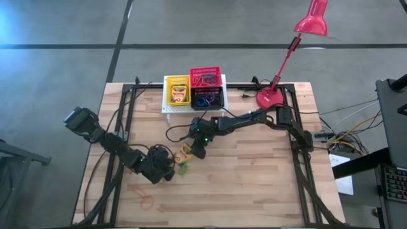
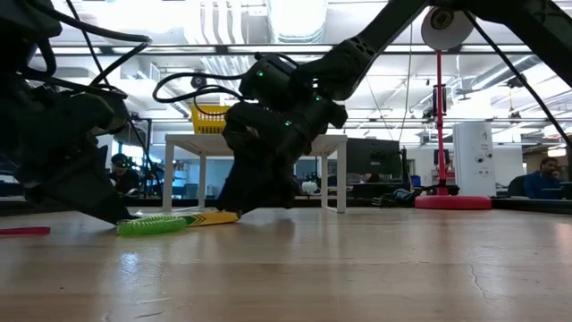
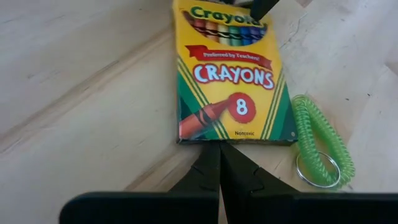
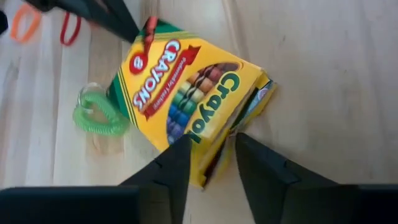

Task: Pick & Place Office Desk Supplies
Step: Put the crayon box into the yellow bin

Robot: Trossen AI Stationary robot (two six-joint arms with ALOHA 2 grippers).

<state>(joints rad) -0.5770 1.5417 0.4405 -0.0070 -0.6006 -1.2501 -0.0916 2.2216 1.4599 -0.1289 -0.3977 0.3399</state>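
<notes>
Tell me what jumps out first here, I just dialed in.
Both grippers meet over a crayon box lying flat mid-table: the right gripper straddles one end with its fingers apart, while the left gripper, shut, points at the other end. A green coil lies right beside the box. At the table's back, a red lamp leans over next to the baskets on a white stand.

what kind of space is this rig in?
Likely a robotics lab or workshop in an open-plan hall: wooden table on a concrete floor, exposed ceiling ducts, and people at monitors in the background.
</notes>
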